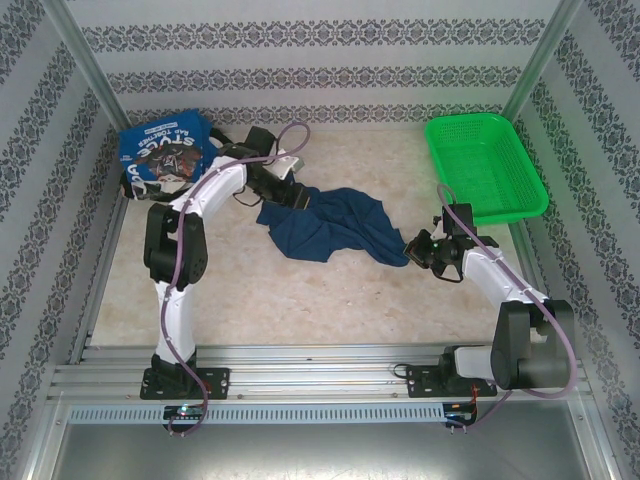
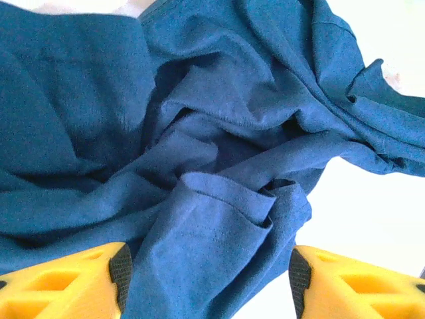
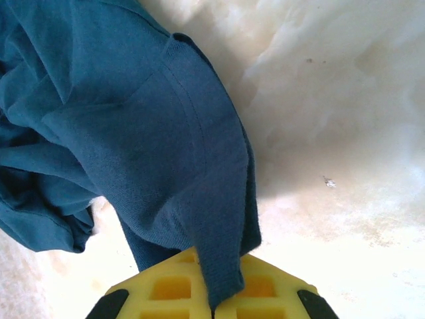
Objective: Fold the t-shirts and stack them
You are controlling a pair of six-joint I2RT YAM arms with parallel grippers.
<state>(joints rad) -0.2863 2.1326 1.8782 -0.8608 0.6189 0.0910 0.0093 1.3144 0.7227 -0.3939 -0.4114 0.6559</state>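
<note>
Yellow fingers (image 2: 60,286) of the left end effector (image 2: 209,276) stand wide apart in the left wrist view. A rumpled fold of the blue t-shirt (image 2: 199,133) lies between their dark pads, and the jaws are open and clamp nothing. In the right wrist view, the right end effector (image 3: 214,296) is closed tight. A narrow strip of the same shirt's stitched edge is pinched between its fingers, and the cloth runs up and away to the left in loose folds.

From above, the blue t-shirt is a plain, deep teal-blue heap, crumpled and unfolded. It lies about the middle of the pale worktop (image 1: 300,300), a little toward the far side. It stretches between the two arms: the left end effector is over its far-left end, and the right one grips its near-right tip. Hems and seams show as fine stitch lines.

A printed t-shirt (image 1: 165,155) lies in the far-left corner, folded to a rough rectangle. It is blue, with white lettering and a dark picture on top. Something dark shows at its near edge, but I cannot tell what.

A green mesh basket (image 1: 485,170) sits in the far-right corner, well apart from both shirts. Its mesh floor is mostly in plain view.
</note>
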